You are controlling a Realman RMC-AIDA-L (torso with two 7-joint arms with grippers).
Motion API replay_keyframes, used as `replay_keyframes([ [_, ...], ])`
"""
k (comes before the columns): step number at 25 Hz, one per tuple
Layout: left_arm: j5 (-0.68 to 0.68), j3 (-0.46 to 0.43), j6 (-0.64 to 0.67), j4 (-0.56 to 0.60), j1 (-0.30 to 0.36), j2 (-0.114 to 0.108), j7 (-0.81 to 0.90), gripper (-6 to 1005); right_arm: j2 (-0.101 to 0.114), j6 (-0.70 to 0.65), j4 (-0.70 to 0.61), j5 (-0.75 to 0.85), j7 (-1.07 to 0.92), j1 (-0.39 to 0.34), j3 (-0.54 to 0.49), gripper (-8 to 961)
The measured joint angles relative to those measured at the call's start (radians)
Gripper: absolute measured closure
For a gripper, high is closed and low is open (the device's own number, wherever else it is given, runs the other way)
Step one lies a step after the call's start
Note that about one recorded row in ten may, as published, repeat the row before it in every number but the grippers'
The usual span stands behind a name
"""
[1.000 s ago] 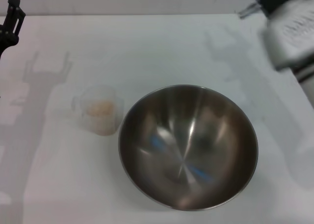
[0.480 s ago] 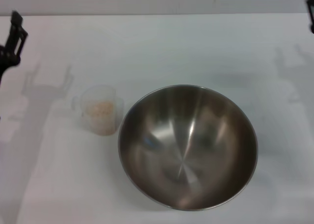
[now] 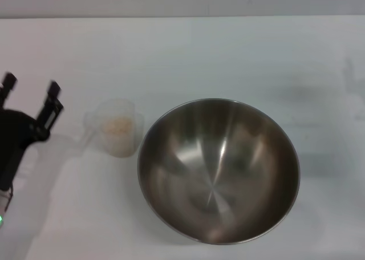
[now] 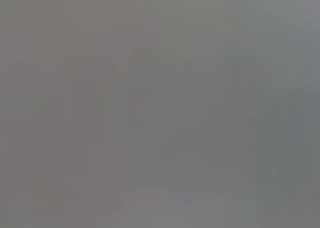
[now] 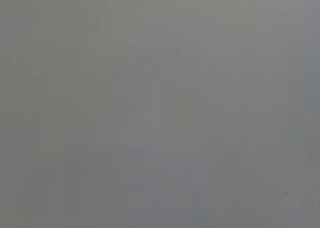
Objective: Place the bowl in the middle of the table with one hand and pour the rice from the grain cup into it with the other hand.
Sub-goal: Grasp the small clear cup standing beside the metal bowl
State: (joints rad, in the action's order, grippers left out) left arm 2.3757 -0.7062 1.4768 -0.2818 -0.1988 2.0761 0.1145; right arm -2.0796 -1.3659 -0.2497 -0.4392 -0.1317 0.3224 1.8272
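The steel bowl rests on the white table, a little right of centre and near the front; nothing lies inside it. Just left of it stands the clear grain cup with pale rice in its lower part. My left gripper is at the left edge, left of the cup and apart from it, its two black fingers spread open with nothing between them. The right gripper is out of view. Both wrist views show only flat grey.
The table's far edge runs across the top of the head view. Bare tabletop lies behind the bowl and to its right.
My left gripper has come down from the far left corner toward the cup. The right arm, at the upper right a second ago, has left the view. Bowl and cup have not moved.
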Motion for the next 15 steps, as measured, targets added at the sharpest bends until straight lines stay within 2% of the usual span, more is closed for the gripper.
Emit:
replay_keyframes([
  [1, 0.000, 0.000, 0.000, 0.000, 0.000, 0.000, 0.000, 185, 0.000, 0.000, 0.010, 0.000, 0.001, 0.010, -0.004, 448],
  [3, 0.000, 0.084, -0.004, 0.025, 0.026, -0.001, -0.001, 185, 0.001, 0.001, 0.037, 0.000, 0.002, 0.032, -0.012, 448],
  [12, 0.001, 0.152, -0.026, 0.035, 0.048, -0.001, -0.002, 185, 0.005, 0.003, 0.056, 0.000, 0.002, 0.053, -0.037, 448],
  [15, 0.000, 0.172, -0.077, 0.034, 0.043, -0.001, -0.003, 185, 0.005, 0.004, 0.062, 0.001, 0.002, 0.058, -0.039, 448],
])
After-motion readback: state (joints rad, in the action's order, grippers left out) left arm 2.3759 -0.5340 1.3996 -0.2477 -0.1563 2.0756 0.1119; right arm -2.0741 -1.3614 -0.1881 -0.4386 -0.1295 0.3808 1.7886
